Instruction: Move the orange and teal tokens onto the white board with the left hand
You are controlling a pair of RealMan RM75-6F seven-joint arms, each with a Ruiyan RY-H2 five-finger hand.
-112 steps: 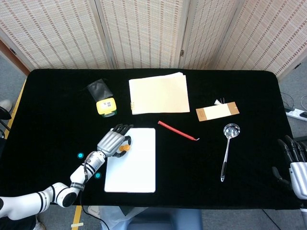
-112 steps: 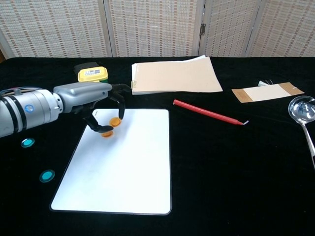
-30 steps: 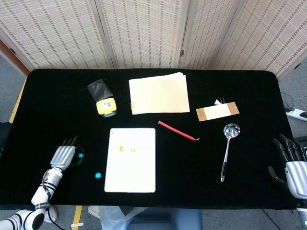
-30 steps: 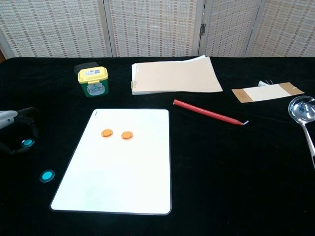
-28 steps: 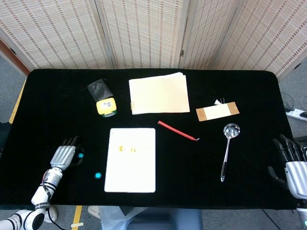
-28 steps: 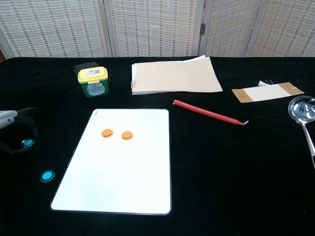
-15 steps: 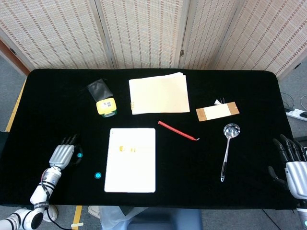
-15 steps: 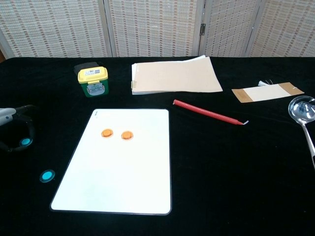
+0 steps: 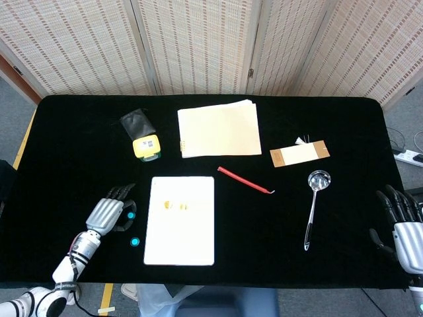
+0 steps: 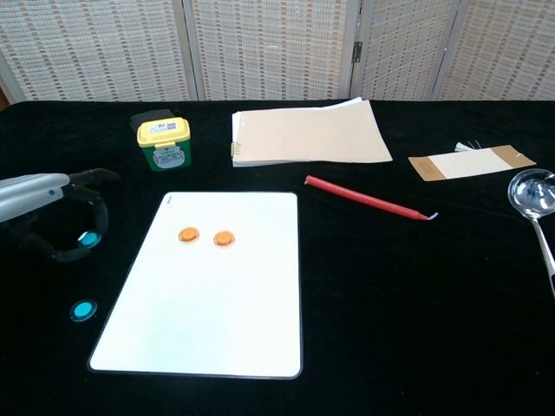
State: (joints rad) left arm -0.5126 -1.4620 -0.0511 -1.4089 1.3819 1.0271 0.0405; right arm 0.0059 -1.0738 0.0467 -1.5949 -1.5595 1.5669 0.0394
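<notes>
- On the black surface (image 9: pixel 79 152), the white board (image 10: pixel 217 303) lies near the front edge, left of the middle, and two orange tokens (image 10: pixel 188 234) rest side by side on its upper part.
- To the left of the board, the left robot hand (image 10: pixel 61 221) hangs just off the board's edge with its fingers curled, pinching a teal token (image 10: pixel 86 238) between thumb and fingertip; the head view shows the same teal disc at the fingertips (image 9: pixel 129 214).
- A second teal token (image 10: pixel 82 309) lies flat on the cloth below that hand, apart from it and a little way off the board's left edge.
- At the far right edge of the head view, the right robot hand (image 9: pixel 403 224) sits beyond the corner of the surface, its dark fingers spread upward and holding nothing; the chest view does not show it.
- Behind the board, a cream folder (image 9: pixel 219 129) lies flat, with a yellow-lidded container (image 10: pixel 165 143) to its left and a dark pouch just behind that.
- A red stick (image 10: pixel 368 198) lies slanted between the folder and the board's right side, touching neither.
- Further right, a brown and white paper packet (image 10: pixel 471 162) lies flat, and a metal ladle (image 9: pixel 314 205) rests in front of it, bowl toward the back and handle pointing to the front edge.
- A woven folding screen (image 9: pixel 198 39) stands behind the surface.
</notes>
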